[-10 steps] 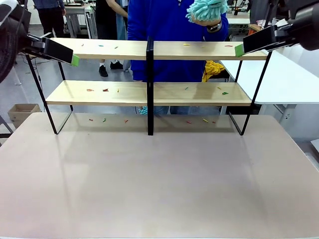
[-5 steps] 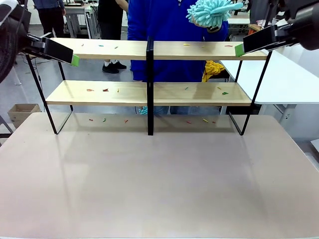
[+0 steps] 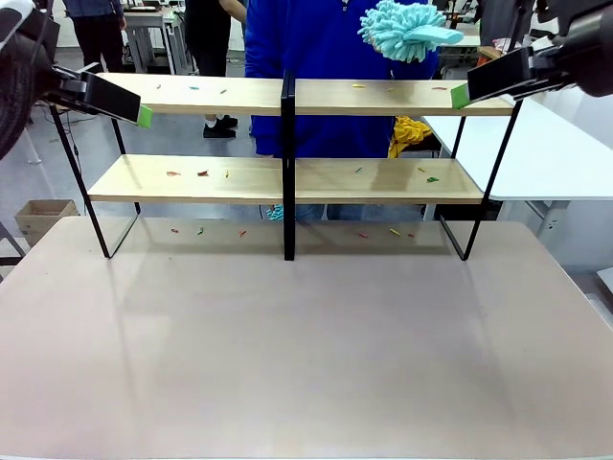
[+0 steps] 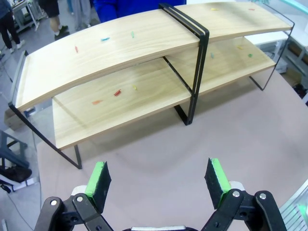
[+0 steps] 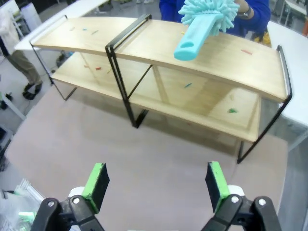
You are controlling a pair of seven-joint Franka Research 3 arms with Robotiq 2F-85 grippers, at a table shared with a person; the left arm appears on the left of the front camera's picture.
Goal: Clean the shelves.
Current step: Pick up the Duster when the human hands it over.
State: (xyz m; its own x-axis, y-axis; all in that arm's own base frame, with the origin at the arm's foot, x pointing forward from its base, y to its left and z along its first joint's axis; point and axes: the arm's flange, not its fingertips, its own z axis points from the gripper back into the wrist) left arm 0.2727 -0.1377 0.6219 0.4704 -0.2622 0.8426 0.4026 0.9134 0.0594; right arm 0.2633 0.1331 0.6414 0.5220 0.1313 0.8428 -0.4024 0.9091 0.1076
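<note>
The shelves (image 3: 220, 94) stand at the table's far side: two light wooden boards in a black frame, strewn with small coloured scraps (image 3: 202, 173). Behind them a person in blue holds a teal fluffy duster (image 3: 402, 29) above the top board's right half, its handle (image 5: 192, 41) pointing towards me. My left gripper (image 3: 144, 117) hovers at the rack's upper left end and my right gripper (image 3: 460, 96) at the upper right end. Both are open and hold nothing, as seen with the left gripper (image 4: 158, 178) and the right gripper (image 5: 155, 185). The shelves (image 4: 120, 57) (image 5: 216, 57) lie well ahead of both.
The beige tabletop (image 3: 306, 345) in front of the rack is bare; a few scraps (image 3: 199, 231) lie on it under the lower board. A white table (image 3: 546, 153) stands at the right and a cardboard box (image 3: 43, 216) on the floor at the left.
The person has turned the duster so that its handle now shows, pointing right and towards me. Neither arm has moved.
</note>
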